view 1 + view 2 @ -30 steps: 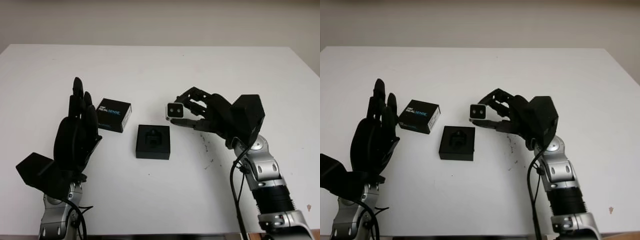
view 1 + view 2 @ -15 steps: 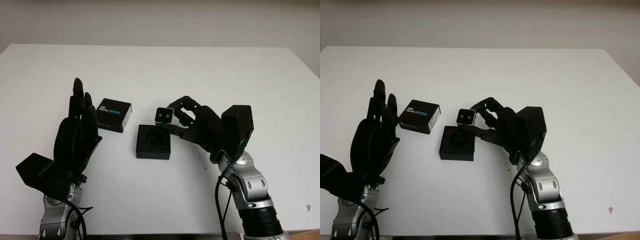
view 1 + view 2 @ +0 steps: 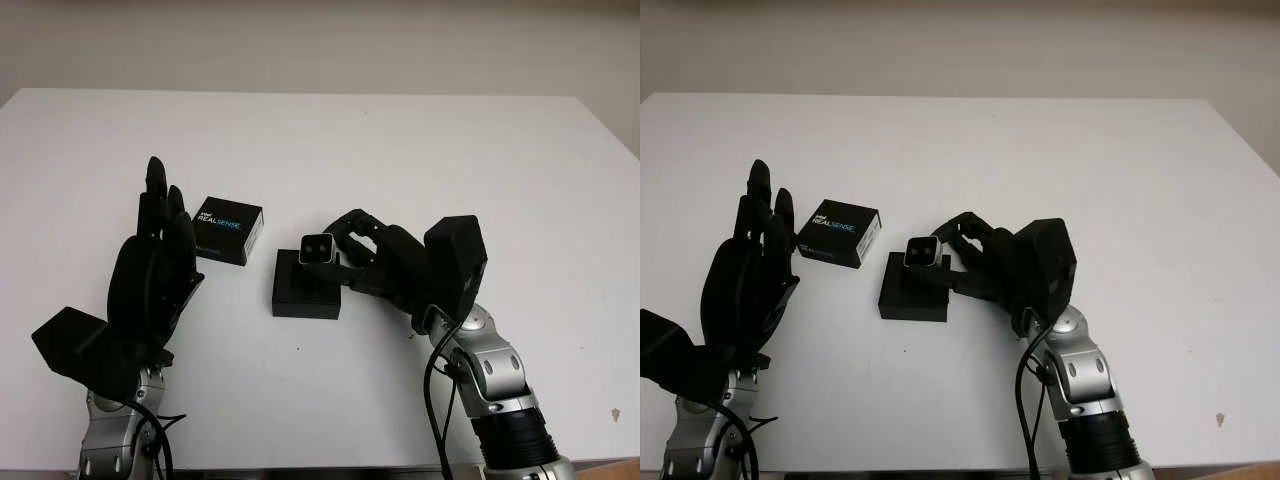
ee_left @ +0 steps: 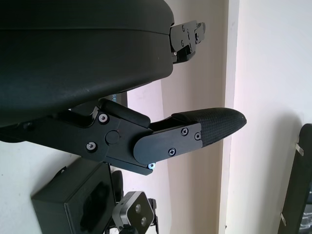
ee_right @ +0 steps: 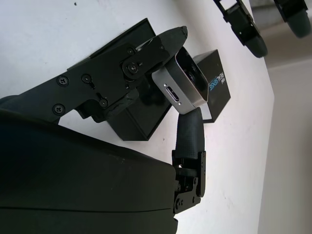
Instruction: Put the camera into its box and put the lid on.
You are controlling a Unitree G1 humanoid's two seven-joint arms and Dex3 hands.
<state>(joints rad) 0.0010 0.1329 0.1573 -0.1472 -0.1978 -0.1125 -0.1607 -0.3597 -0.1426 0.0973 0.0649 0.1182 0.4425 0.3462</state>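
My right hand (image 3: 345, 262) is shut on the small silver camera (image 3: 318, 247), holding it just above the right part of the open black box (image 3: 304, 290) at the table's middle. The camera's two lenses face me. In the right wrist view the camera (image 5: 184, 84) sits pinched between my fingers (image 5: 190, 134), with the box (image 5: 139, 119) under it. The black lid (image 3: 228, 229), printed with white and blue lettering, lies on the table to the left of the box. My left hand (image 3: 158, 262) is open, raised upright to the left of the lid.
The white table (image 3: 400, 150) stretches wide behind and to the right of the box. A few small dark specks (image 3: 296, 349) mark the surface near its front. A pale wall rises behind the far edge.
My right hand has carried the camera leftward and down, from right of the box to just over it. The left hand, lid and box have stayed put.
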